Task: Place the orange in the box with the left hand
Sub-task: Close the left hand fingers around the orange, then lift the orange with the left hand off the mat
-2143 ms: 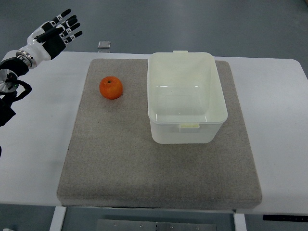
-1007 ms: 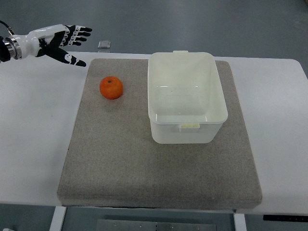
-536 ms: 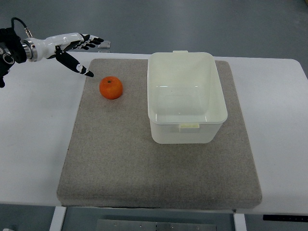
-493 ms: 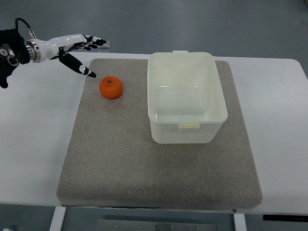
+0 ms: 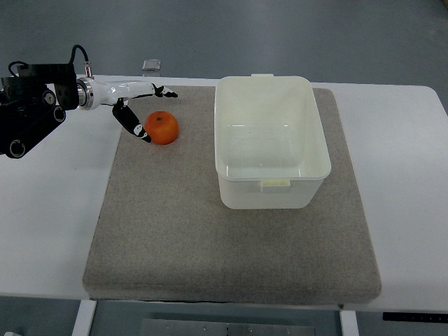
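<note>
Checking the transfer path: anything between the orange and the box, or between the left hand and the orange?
Nothing visible. The left hand, fingers spread, sits right beside the orange. Only bare mat lies between the orange and the open, empty box.

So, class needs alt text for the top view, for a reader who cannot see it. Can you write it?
The robot's left hand, fingers spread open, reaches in from the left with its thumb beside an orange lying on a grey felt mat. To the orange's right on the mat stands an empty translucent plastic box; the mat lies on a white table.
</note>
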Available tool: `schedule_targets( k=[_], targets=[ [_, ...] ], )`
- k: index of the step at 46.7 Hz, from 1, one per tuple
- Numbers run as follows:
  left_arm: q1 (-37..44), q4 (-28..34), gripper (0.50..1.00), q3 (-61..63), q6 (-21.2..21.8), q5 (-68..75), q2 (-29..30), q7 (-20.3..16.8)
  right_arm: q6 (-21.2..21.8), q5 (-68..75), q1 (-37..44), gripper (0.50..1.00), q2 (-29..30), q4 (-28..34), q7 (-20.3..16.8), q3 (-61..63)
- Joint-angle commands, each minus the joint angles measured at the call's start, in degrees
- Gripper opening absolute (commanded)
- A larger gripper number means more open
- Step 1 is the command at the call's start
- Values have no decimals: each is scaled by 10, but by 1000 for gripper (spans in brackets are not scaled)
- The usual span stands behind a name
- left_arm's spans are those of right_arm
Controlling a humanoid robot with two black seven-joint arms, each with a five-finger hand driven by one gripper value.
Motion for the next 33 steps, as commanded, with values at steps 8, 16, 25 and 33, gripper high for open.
schedule_targets(
  k=[8,16,25,33],
  targets=[
    [1,2,973,1,2,15,-7,0,0,0,0,926,0,0,0,0],
    [4,8,934,1,2,32,-17,0,0,0,0,926,0,0,0,0],
    [5,9,780,1,2,39,-22,0,0,0,0,926,0,0,0,0],
    [2,11,592,1,2,51,-25,0,0,0,0,926,0,0,0,0]
  ],
)
